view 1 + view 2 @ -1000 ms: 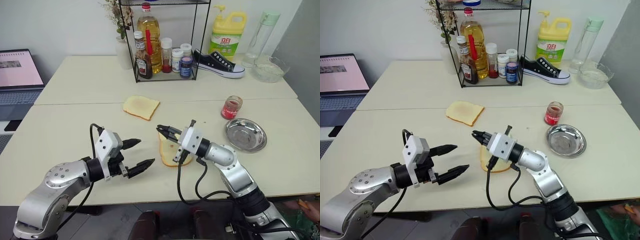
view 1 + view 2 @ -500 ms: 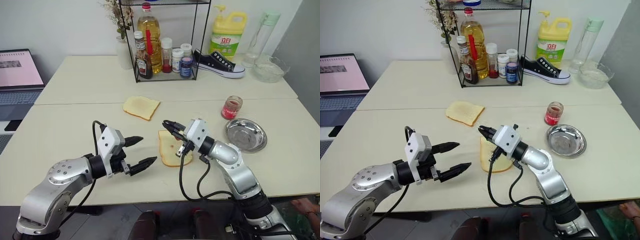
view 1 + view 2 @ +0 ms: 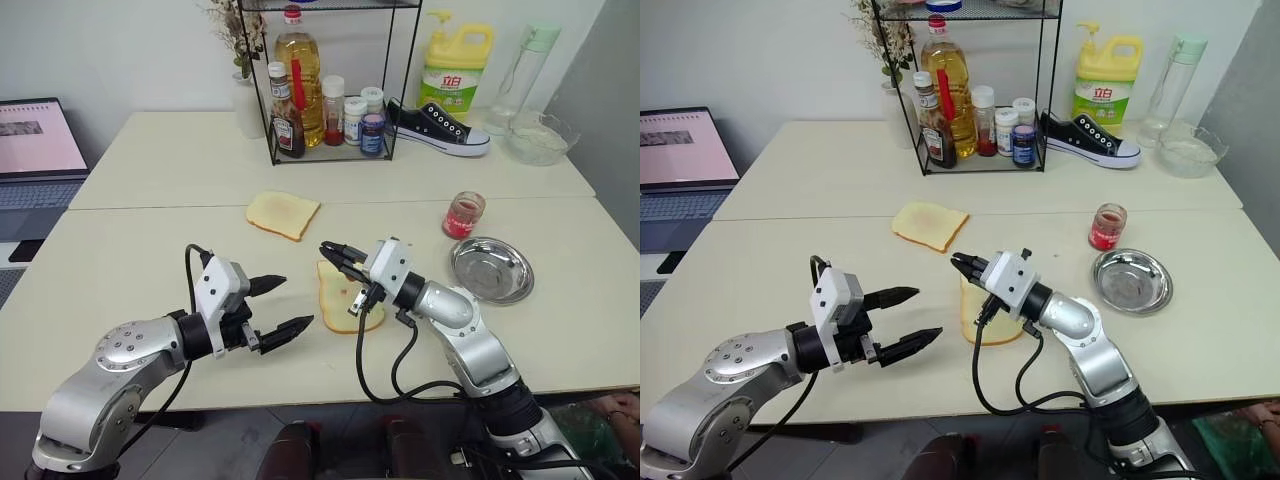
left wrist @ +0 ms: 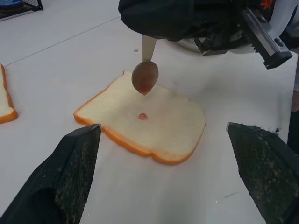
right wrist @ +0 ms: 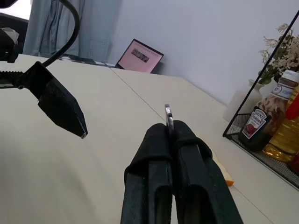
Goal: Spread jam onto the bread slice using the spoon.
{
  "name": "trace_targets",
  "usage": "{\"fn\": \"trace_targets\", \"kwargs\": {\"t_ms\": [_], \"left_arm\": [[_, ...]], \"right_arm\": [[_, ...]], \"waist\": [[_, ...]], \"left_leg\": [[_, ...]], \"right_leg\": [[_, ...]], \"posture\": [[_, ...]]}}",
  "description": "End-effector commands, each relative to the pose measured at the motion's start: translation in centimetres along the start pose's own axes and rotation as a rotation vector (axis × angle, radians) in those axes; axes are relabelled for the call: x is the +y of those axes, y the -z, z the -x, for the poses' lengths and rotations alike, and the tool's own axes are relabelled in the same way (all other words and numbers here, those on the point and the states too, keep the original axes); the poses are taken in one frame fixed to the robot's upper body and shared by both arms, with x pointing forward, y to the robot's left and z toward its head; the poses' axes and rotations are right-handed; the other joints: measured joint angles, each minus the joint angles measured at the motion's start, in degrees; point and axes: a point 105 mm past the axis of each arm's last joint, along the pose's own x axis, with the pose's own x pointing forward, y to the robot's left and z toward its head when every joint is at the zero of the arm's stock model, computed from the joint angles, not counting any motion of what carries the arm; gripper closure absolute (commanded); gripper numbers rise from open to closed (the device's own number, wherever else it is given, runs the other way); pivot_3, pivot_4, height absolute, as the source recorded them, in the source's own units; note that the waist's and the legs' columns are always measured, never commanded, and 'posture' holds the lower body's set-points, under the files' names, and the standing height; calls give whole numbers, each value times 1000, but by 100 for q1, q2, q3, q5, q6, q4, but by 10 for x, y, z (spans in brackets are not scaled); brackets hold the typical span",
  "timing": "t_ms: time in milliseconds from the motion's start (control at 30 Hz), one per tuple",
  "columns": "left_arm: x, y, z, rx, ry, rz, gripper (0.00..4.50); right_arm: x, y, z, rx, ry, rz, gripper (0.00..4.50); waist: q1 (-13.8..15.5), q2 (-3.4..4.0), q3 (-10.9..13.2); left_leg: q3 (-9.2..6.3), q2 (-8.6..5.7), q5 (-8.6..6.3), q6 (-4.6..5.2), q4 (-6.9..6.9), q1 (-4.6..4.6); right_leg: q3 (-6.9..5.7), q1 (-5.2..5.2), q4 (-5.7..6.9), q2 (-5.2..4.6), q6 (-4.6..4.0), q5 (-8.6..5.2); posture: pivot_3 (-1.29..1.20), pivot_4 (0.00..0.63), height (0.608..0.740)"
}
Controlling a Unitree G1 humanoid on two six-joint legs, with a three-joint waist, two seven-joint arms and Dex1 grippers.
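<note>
The right gripper (image 3: 334,250) is clamping the spoon (image 4: 145,74) between closed jaws, its bowl hanging just above the bread slice (image 4: 149,119) and carrying reddish jam (image 4: 145,87). A small dot of jam is sitting on the slice, which is lying near the table's (image 3: 120,260) front edge, about midway along. The left gripper (image 3: 281,305) is hovering beside the slice, jaws spread wide and holding nothing.
</note>
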Motion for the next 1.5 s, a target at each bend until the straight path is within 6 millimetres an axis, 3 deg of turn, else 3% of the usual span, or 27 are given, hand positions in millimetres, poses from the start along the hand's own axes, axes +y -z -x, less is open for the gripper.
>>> {"fn": "trace_targets", "kwargs": {"t_ms": [33, 233, 533, 633, 767, 800, 867, 1067, 1167, 1300, 1500], "left_arm": [[-3, -9, 0, -33, 10, -29, 0], [-1, -10, 1, -31, 4, -34, 0], [1, -10, 0, -36, -1, -37, 0], [1, -11, -1, -37, -1, -38, 0], [1, -11, -1, -38, 3, -39, 0], [1, -11, -1, -35, 2, -39, 0], [1, -11, 0, -31, 2, -38, 0], [0, -12, -2, -33, 9, -37, 0], [1, -13, -2, -34, 11, -37, 0], [0, -13, -2, -32, 16, -37, 0], [-1, -14, -3, -35, 22, -37, 0]], "right_arm": [[5, 8, 1, 2, -6, -18, 4466], [-4, 8, -1, 2, 18, -20, 4466], [-26, -37, -4, -93, 40, 41, 4466], [-26, -39, -4, -98, 46, 20, 4466], [-42, -29, -3, -75, 162, -171, 4466], [-65, -16, 1, -63, 308, -397, 4466], [-83, 7, 8, -39, 451, -703, 4466], [-81, 38, 15, -6, 547, -1105, 4466], [-73, 48, 16, -5, 559, -1249, 4466], [-69, 47, 14, -50, 554, -1390, 4466], [-63, 48, 10, -30, 528, -1387, 4466]], "waist": [[-3, 0, 0], [-4, -1, 0], [-5, 0, 0], [-5, 0, 0], [-1, 0, 0], [-1, 0, 0], [-6, -1, -1], [-7, 1, 0], [-23, 4, 2], [-18, 4, 2], [-30, 4, 2]], "left_leg": [[1, 0, 0, 0, 0, 0], [1, 1, 0, 0, 0, 2], [1, 0, 0, 0, 0, 2], [0, 1, 0, 0, 0, 1], [0, 0, 0, 0, 0, 1], [0, 0, 0, 0, 0, 1], [-1, 3, 0, -1, 0, 2], [-1, -2, 2, -4, -5, -2], [-1, 2, 2, -4, -7, -1], [2, 1, 1, -3, -7, -1], [2, 1, 1, -2, -6, -1]], "right_leg": [[0, 0, 0, 0, 0, 0], [0, 0, 1, 1, 0, 0], [0, -1, 1, 1, 0, 0], [1, -1, 1, 1, 0, 0], [1, 0, 1, 0, 0, 0], [2, 0, 1, 0, 0, 0], [5, 2, 3, -3, -1, 1], [5, -3, 0, -3, -3, 2], [4, -6, 3, -2, -3, 1], [2, -6, 3, 4, -3, 1], [-1, -4, 3, 5, -3, 1]], "posture": [[0, 150, 740], [0, 150, 740], [0, 150, 740], [0, 150, 740], [0, 150, 740], [0, 150, 740], [0, 150, 740], [0, 150, 740], [0, 150, 740], [0, 150, 740], [0, 150, 740]]}}
